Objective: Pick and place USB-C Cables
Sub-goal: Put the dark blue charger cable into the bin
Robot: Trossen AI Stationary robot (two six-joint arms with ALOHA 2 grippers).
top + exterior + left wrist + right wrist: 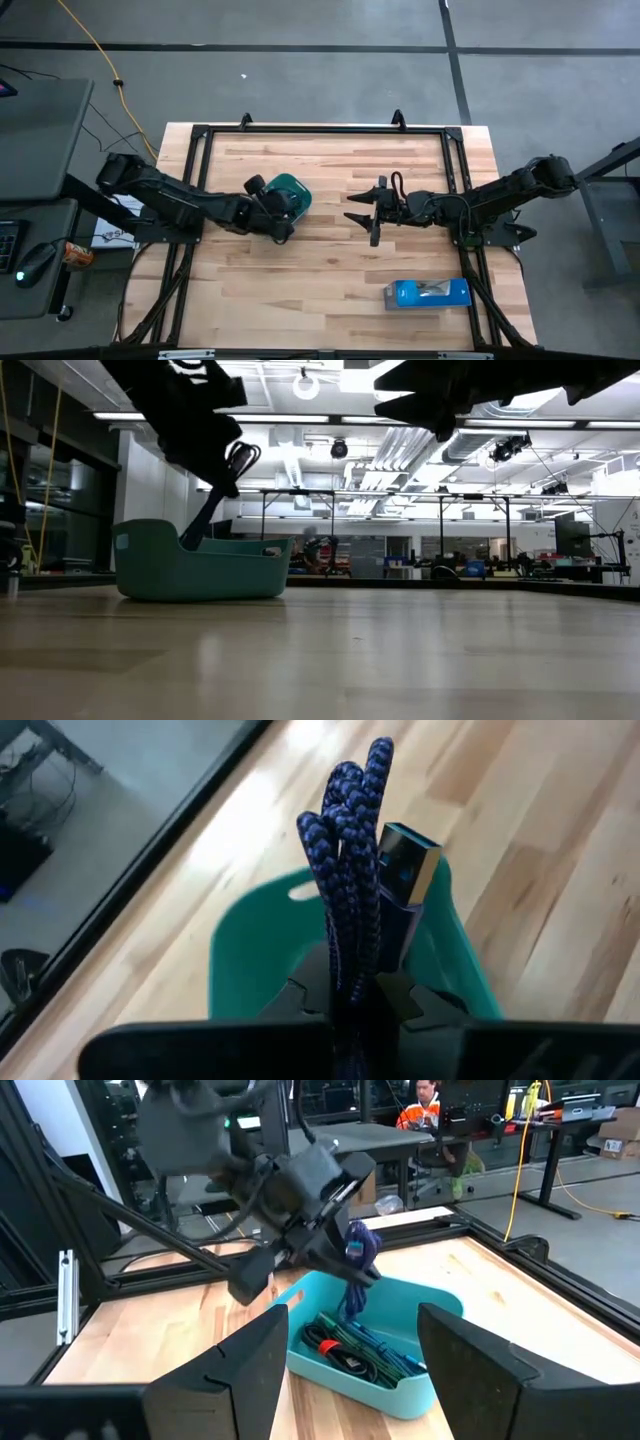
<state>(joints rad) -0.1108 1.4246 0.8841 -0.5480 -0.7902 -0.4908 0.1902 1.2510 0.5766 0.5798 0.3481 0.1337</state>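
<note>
My left gripper (350, 995) is shut on the dark blue-purple braided cable bundle (350, 830), just above the teal tray (296, 187). The right wrist view shows this cable (357, 1260) hanging over the tray's inside (400, 1305). On the tray floor lies a black cable bundle (372, 1352) with a red tie, beside green cables. I cannot make out a light blue cable. My right gripper (358, 208) is open and hovers right of the tray, pointing at it and touching nothing. My left gripper pinches the dark blue-purple bundle between its two fingers, across the bunched strands (352, 965). The loops and a blue-tipped plug (405, 870) stick out past the fingertips. The fingers (335, 1230) slant down from the table's left. The bundle hangs over the tray's inside.
A bright blue rectangular box (428, 292) lies near the table's near right corner. A black frame (320, 130) runs along the far edge and both sides of the wooden top. Bare wood (300, 280) lies between the tray and the near edge.
</note>
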